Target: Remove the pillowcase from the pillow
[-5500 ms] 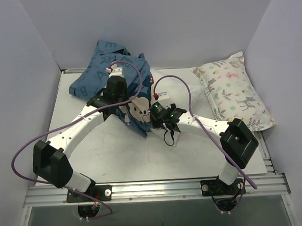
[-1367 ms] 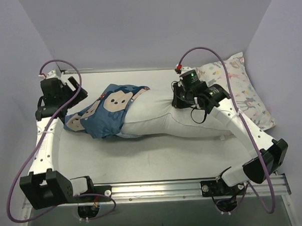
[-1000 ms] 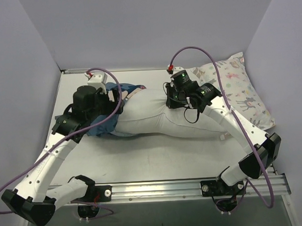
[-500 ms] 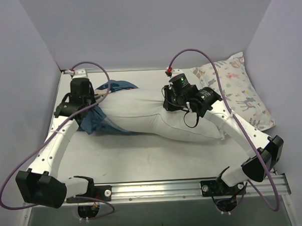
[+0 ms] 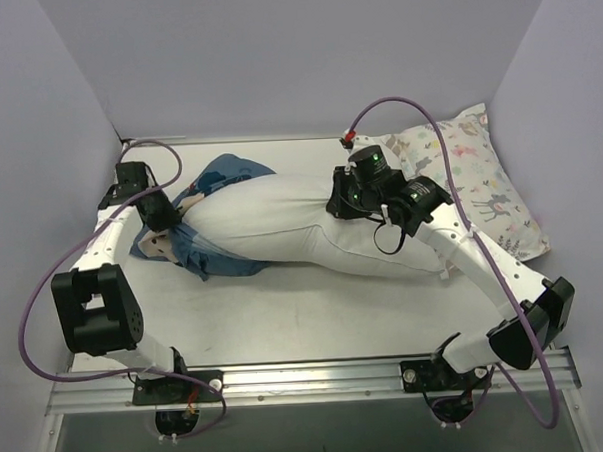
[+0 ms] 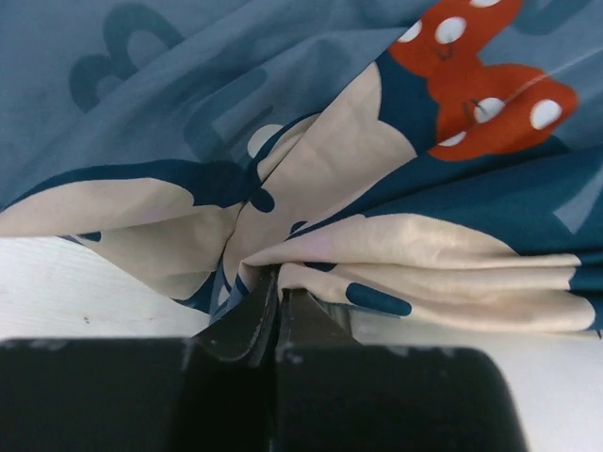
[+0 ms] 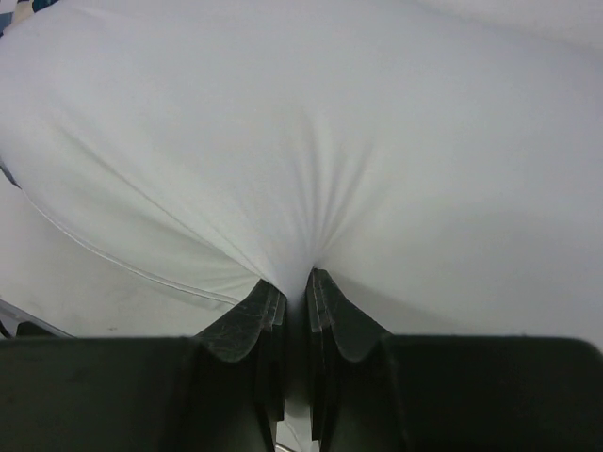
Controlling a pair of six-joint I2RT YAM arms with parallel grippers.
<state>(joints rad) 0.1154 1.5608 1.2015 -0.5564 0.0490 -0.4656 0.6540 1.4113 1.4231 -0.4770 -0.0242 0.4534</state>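
The white pillow (image 5: 291, 221) lies across the middle of the table, its left end still inside the dark-blue pillowcase (image 5: 221, 260). My left gripper (image 5: 167, 220) is at the pillowcase's far-left end. In the left wrist view it is shut (image 6: 276, 281) on a bunched fold of the pillowcase (image 6: 283, 113), at a cream face patch (image 6: 320, 169) with a red spotted bow (image 6: 471, 85). My right gripper (image 5: 343, 206) sits on the pillow's upper middle. The right wrist view shows it (image 7: 294, 282) pinching a pleat of the pillow (image 7: 311, 132).
A smaller white pillow with pastel floral and deer print (image 5: 475, 178) leans at the back right corner. Purple-grey walls close the table on the left, back and right. A metal rail (image 5: 308, 378) runs along the near edge by the arm bases.
My left arm swung from the pillow's middle out to the pillowcase's far-left end and its gripper shut on the fabric. More white pillow is bared. The right gripper shut on the pillow.
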